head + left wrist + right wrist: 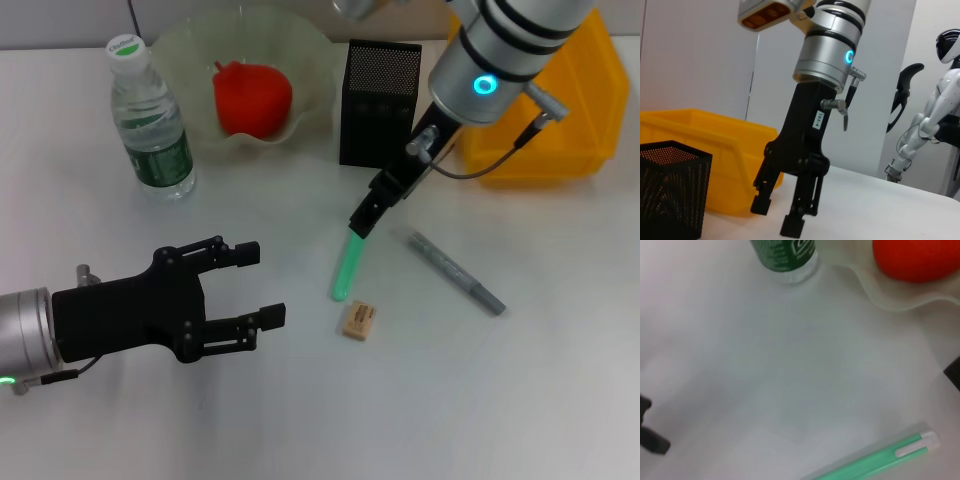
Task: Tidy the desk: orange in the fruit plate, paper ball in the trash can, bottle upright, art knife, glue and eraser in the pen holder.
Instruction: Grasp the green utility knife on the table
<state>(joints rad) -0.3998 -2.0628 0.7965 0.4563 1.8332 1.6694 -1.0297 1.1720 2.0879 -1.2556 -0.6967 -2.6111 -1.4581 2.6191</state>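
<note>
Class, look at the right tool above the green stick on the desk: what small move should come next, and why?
Probably lower the right tool and close on the green glue stick. The tool hangs open just over its upper end, and the stick lies flat on the desk, outside the pen holder.

Orange (252,98): round, red-orange, resting inside the fruit plate (318,110), a pale-green translucent bowl at 12 o'clock on the table (500,400). Bottle (150,120): clear, dark green label, upright at 10 o'clock. Pen holder (380,105): black mesh box beside the plate. Trash can (560,120): yellow, at 2 o'clock. Eraser (358,320): tan block lying near centre.
</note>
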